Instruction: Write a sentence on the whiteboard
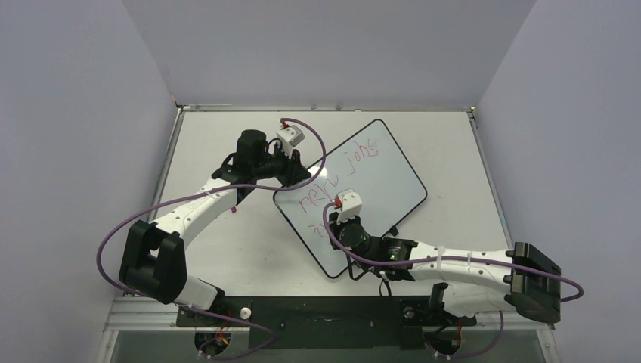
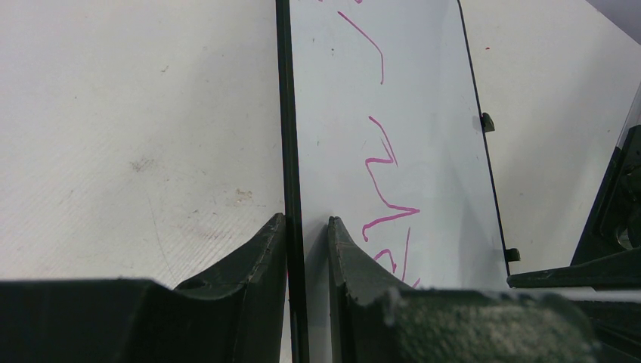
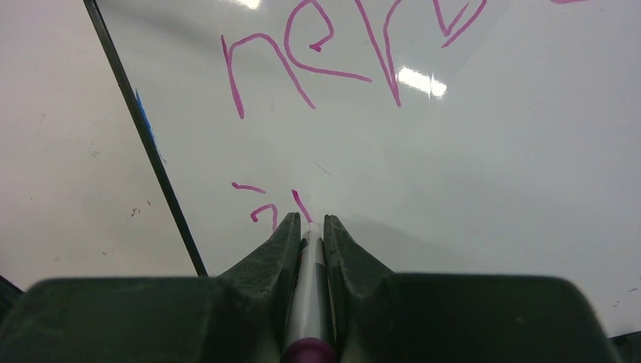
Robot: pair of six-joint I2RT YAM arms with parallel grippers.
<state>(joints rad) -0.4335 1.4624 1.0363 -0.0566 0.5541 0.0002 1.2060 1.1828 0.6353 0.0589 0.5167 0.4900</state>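
**Board set diagonally, both grippers above it**

The whiteboard (image 1: 397,181) lies flat on the table (image 1: 453,151), its long axis running from near-left to far-right. The sentence (image 3: 332,73) follows that axis. The left gripper (image 2: 302,227), narrowly parted, hovers over the board's framed edge. The right gripper (image 3: 311,223) pinches a marker (image 3: 310,302) aimed at the board. Its hidden tip seems to touch.
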